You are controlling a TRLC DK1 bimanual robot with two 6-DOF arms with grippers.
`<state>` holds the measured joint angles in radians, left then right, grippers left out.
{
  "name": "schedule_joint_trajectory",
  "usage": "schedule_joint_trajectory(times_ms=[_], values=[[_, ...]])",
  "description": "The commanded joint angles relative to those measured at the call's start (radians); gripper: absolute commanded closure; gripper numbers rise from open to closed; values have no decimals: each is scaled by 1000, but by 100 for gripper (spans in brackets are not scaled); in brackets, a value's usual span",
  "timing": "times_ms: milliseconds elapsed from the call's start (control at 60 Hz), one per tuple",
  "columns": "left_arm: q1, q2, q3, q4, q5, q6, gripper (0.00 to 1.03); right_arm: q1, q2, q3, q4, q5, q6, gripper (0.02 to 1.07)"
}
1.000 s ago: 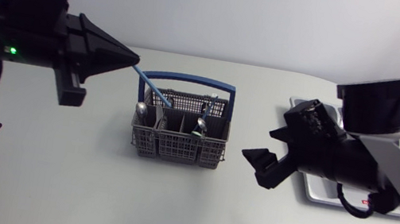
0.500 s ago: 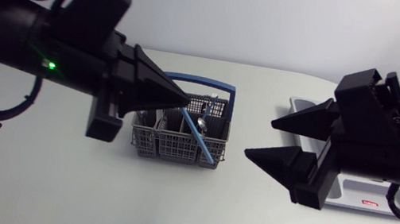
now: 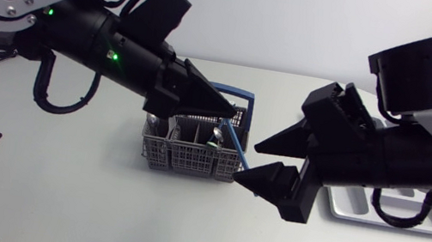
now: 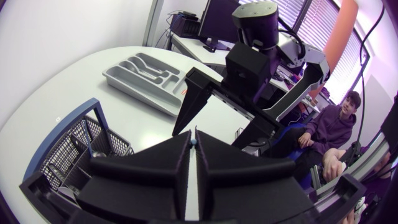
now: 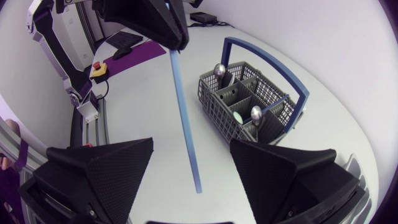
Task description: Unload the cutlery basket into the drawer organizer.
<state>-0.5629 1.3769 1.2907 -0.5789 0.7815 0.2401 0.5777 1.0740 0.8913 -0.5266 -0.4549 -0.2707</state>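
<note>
Head view. Left gripper (image 3: 230,115): matte black wedges pressed to a single point, clenched on the top end of a blue utensil (image 3: 235,146), a thin, flat, smooth strip slanting down from that tip. Just under and behind the tip, the cutlery basket (image 3: 190,156): grey plastic mesh in square cells, with a blue hoop handle and a shiny spoon (image 3: 218,134) upright in one cell. Right gripper (image 3: 255,158) spread wide, with the strip's lower end in the gap between its broad fingers. Behind the right arm and largely covered by it, the drawer organizer (image 3: 341,209), a pale grey moulded tray.

Left wrist view. Own fingers (image 4: 155,168) shut face to face, finely textured, with only a speck of blue at the seam; rest of the strip hidden here. Ahead of them, the organizer (image 4: 149,71) seen in large part, with curved, rounded compartments. Beside the gripper, the basket's mesh wall.

Right wrist view. Shows the strip's full length, straight and even in width, hanging from the left gripper. Lower end between own dimpled fingers (image 5: 106,168), touching neither. Beyond the strip, the basket with two rounded metal spoon bowls.
</note>
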Motion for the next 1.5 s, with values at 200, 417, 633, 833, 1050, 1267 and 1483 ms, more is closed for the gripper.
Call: schedule_joint_trajectory(times_ms=[200, 417, 633, 833, 1050, 1267, 1483], values=[[29, 67, 64, -49, 53, -53, 100, 22, 37, 0, 60, -8, 2, 52], [57, 82, 84, -73, 96, -55, 100, 19, 44, 1, 65, -2, -1, 60], [57, 93, 85, -79, 98, -55, 100, 16, 70, 0, 73, -1, -4, 77], [57, 99, 87, -79, 98, -53, 100, 10, 87, -5, 89, 4, -2, 92], [78, 100, 91, -75, 116, -56, 100, 7, 84, -22, 99, 5, -5, 98], [104, 99, 124, -15, 125, -124, 85, 13, 69, -65, 94, 9, -18, 98], [100, 105, 154, 44, 131, -188, 34, 11, 30, -115, 86, 16, -21, 99]])
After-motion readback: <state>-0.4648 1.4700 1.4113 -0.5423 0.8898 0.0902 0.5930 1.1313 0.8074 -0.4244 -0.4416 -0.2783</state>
